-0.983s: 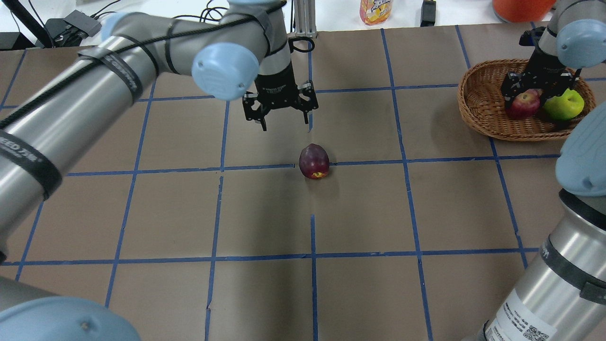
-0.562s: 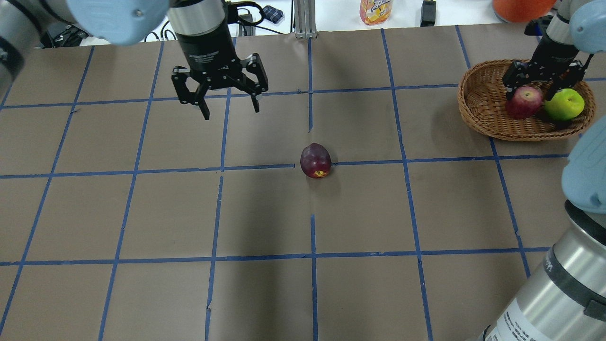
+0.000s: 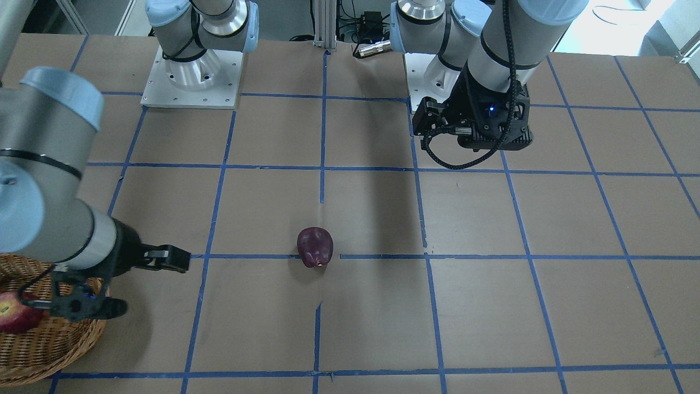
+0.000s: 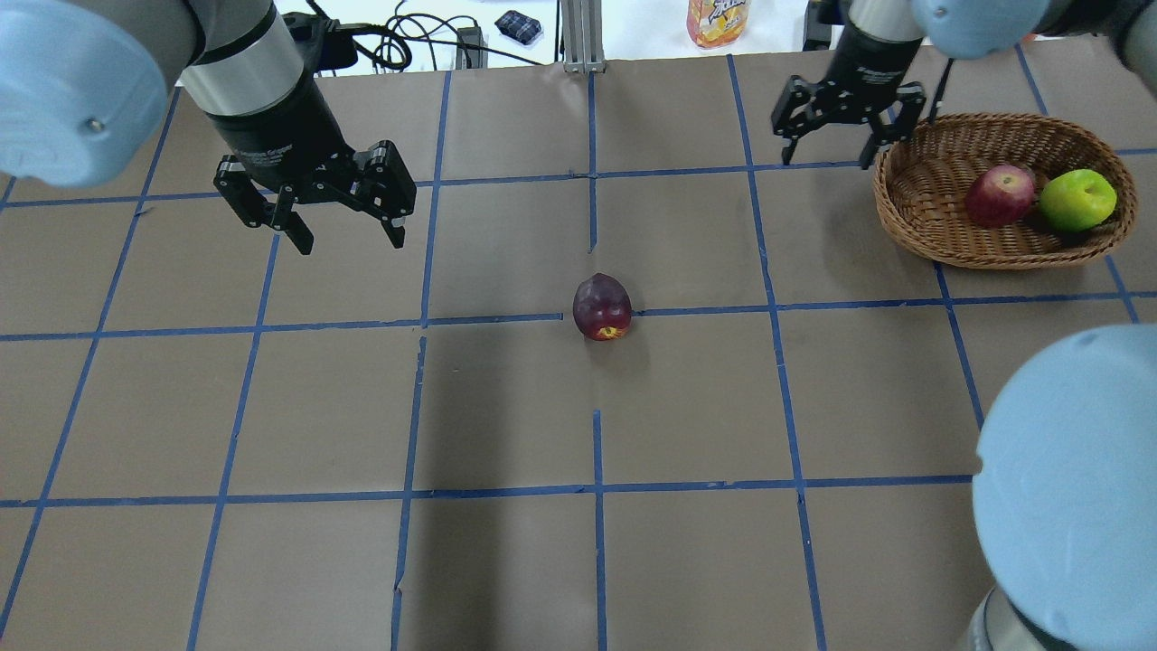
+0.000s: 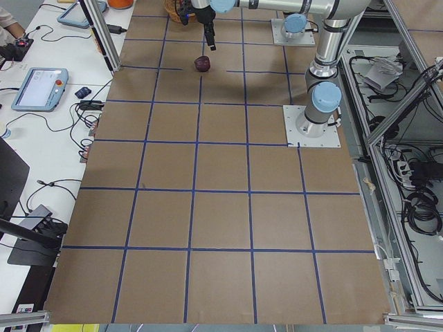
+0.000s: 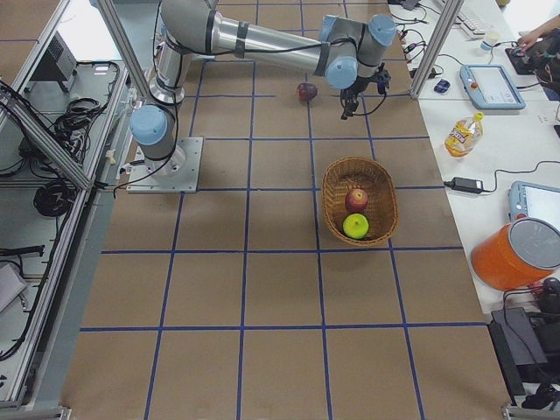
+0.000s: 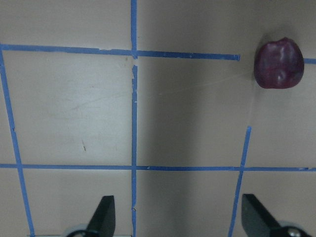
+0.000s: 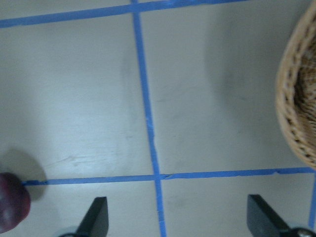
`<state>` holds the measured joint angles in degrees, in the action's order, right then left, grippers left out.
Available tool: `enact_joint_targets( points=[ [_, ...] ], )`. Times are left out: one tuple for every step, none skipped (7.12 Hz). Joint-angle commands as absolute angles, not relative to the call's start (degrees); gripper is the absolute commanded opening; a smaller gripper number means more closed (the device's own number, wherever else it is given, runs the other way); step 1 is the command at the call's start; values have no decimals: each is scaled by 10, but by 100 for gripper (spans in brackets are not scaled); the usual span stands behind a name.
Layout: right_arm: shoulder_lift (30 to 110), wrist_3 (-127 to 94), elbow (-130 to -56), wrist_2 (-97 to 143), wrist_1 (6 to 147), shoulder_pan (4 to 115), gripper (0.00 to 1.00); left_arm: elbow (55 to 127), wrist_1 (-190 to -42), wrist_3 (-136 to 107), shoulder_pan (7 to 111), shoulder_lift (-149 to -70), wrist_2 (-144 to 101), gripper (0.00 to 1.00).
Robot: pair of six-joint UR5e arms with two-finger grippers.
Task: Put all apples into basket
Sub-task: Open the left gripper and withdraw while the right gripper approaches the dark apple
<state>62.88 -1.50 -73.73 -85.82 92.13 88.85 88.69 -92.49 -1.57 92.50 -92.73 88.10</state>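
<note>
The maroon apple [image 4: 601, 307] lies alone on the brown table near the middle; it also shows in the front view [image 3: 315, 247]. The red apple [image 4: 999, 194] and the green apple [image 4: 1076, 199] lie side by side in the wicker basket [image 4: 985, 258] at the far right. My left gripper [image 4: 351, 242] is open and empty, hanging above the table to the far left of the maroon apple. Its wrist view shows that apple [image 7: 279, 64] at the upper right. My right gripper [image 4: 829, 163] is open and empty, just left of the basket's rim.
A juice bottle [image 4: 718, 20] and cables lie beyond the table's far edge. An orange bucket [image 6: 514, 254] stands on the side bench. Blue tape lines grid the table. The right arm's elbow [image 4: 1067, 506] covers the near right corner.
My left gripper has moved left, away from the maroon apple. My right gripper has risen from the red apple in the basket and moved left, out past the rim. The apples have not moved.
</note>
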Motion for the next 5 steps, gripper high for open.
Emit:
enact_joint_targets(
  points=[
    [623, -109, -746, -814, 922, 986, 100, 926, -839, 8, 921, -911, 889, 100],
    [616, -119, -764, -810, 939, 1017, 100, 925, -838, 9, 917, -910, 891, 100],
    [603, -120, -791, -809, 986, 1037, 100, 918, -837, 8, 917, -912, 891, 100],
    [591, -120, -818, -810, 1067, 1049, 100, 918, -835, 8, 917, -913, 902, 100],
    [585, -121, -843, -810, 1110, 1053, 100, 919, -834, 9, 917, -911, 904, 100]
  ],
)
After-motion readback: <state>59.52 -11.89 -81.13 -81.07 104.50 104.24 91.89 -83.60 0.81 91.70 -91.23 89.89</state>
